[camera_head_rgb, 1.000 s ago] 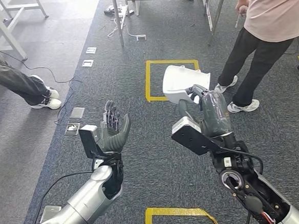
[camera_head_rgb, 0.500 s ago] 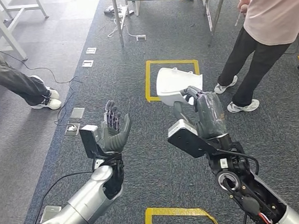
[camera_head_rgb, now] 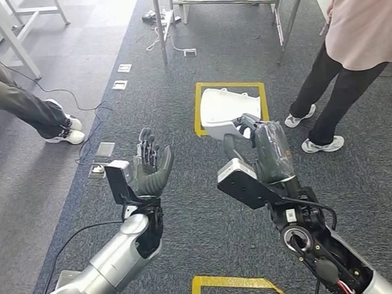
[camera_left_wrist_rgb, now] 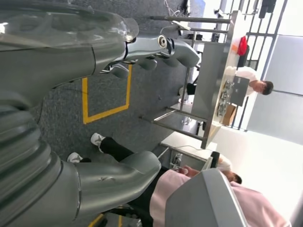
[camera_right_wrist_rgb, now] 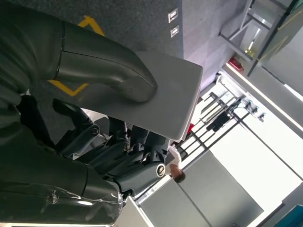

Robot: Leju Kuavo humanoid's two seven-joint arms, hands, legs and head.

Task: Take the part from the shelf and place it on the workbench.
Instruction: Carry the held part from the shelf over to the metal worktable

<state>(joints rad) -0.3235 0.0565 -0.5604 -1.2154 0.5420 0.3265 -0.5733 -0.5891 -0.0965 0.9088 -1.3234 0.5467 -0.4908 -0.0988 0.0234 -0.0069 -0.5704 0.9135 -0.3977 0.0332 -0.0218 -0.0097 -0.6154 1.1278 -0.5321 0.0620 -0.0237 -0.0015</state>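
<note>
Right hand [camera_head_rgb: 262, 142] grips the white part [camera_head_rgb: 227, 111], thumb laid across one broad face and darker fingers [camera_right_wrist_rgb: 139, 165] curled under the opposite face, so the piece is clamped flat and carried clear of the body, out in front over the grey carpet [camera_head_rgb: 198, 207]. Left hand [camera_head_rgb: 149, 167] holds nothing; its fingers stand apart, palm turned inward, apparently kept free as a spare support. The part hangs above a yellow floor marking [camera_head_rgb: 197, 110]. A person [camera_head_rgb: 349, 49] stands near on the robot's right. Judgement: the pick from the shelf is complete; carrying to the bench remains.
</note>
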